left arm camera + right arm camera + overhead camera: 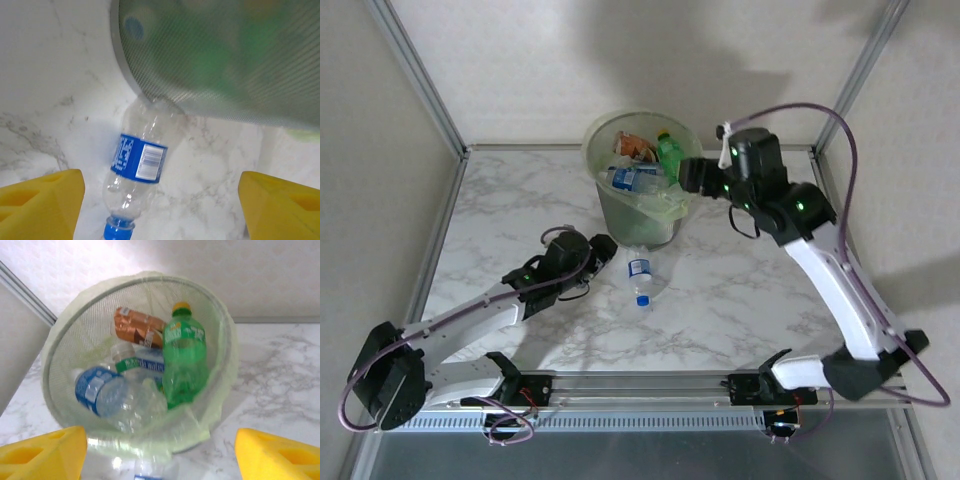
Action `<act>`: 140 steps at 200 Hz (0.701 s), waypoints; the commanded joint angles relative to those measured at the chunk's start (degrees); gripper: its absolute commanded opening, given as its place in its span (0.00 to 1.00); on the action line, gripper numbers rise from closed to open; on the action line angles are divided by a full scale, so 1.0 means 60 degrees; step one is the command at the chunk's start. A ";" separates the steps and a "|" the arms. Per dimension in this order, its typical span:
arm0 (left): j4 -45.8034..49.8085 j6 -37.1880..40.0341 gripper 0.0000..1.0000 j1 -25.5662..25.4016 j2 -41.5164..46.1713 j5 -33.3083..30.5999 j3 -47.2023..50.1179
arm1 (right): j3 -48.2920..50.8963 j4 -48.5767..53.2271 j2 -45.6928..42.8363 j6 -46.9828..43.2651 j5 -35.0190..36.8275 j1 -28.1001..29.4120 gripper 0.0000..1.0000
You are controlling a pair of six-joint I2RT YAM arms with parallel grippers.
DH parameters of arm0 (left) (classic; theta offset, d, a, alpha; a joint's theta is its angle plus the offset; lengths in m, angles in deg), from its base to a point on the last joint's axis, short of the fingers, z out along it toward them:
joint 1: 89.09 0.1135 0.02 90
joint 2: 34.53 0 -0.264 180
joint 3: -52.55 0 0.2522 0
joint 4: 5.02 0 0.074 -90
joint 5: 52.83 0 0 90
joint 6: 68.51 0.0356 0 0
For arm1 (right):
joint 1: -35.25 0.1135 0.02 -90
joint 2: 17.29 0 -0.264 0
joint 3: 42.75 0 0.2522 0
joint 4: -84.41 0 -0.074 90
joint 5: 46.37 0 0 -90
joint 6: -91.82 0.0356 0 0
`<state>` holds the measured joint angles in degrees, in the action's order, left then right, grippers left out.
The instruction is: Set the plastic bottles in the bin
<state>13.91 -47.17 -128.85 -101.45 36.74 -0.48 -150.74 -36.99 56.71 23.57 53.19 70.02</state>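
Well, the left gripper [603,248] sits low over the white marble table [520,215], just left of the foot of the bin [652,230]; its yellow fingers [41,202] stand wide apart and hold nothing; between them, but not touching them, lies a clear bottle [137,167] with a blue label and a blue cap; this bottle lies flat on the table in front of the bin, its bottom end right up against the bin's foot and its cap pointing away from the bin. The bin is round and pale green, with a thin bag folded over its rim; inside it lie more bottles in a heap; a clear one with a blue label [99,392] is on the left, one with an orange-brown label [137,326] is at the back, and a green bottle [184,362] leans at the right side. The right gripper [691,176] hangs at the bin's right rim, looking into the bin; its yellow fingers [42,455] are wide apart too, with nothing in them.
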 commanded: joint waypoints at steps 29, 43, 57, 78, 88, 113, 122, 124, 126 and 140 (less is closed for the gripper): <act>0.1169 0.1154 0.81 -0.1284 -0.1141 -0.0973 -0.0933 | 0.2829 -0.0523 -0.1873 0.1153 -0.0159 0.0080 0.75; 0.1759 0.1956 0.84 -0.1706 -0.1650 -0.1247 -0.1391 | 0.3194 -0.0464 -0.2193 0.1289 -0.0079 0.0082 0.75; 0.2259 0.2569 0.87 -0.2121 -0.2321 -0.1418 -0.1869 | 0.3425 -0.0456 -0.2407 0.1406 -0.0042 0.0083 0.75; 0.2202 0.3261 0.91 -0.2612 -0.3255 -0.1275 -0.2277 | 0.3726 -0.0572 -0.2597 0.1586 -0.0111 0.0080 0.75; 0.2120 0.3442 0.94 -0.2756 -0.3624 -0.1311 -0.2416 | 0.3836 -0.0634 -0.2629 0.1670 -0.0141 0.0084 0.75; 0.2112 0.3652 0.93 -0.2806 -0.4325 -0.1666 -0.2743 | 0.4056 -0.0709 -0.2674 0.1833 -0.0293 0.0084 0.75; 0.2156 0.3737 0.93 -0.2805 -0.4489 -0.1888 -0.2876 | 0.4115 -0.0720 -0.2702 0.1877 -0.0344 0.0080 0.75; 0.2160 0.3768 0.93 -0.2805 -0.4517 -0.1931 -0.2904 | 0.4125 -0.0717 -0.2707 0.1880 -0.0355 0.0087 0.76; 0.2168 0.3779 0.93 -0.2805 -0.4539 -0.1975 -0.2933 | 0.4143 -0.0719 -0.2708 0.1888 -0.0368 0.0082 0.76; 0.2160 0.3951 0.94 -0.2807 -0.4745 -0.2250 -0.3077 | 0.4249 -0.0692 -0.2763 0.1938 -0.0396 0.0081 0.78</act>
<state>25.21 -27.04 -145.64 -128.48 28.53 -15.89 -126.61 -39.85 41.28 33.43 51.97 70.06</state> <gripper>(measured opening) 0.933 0.761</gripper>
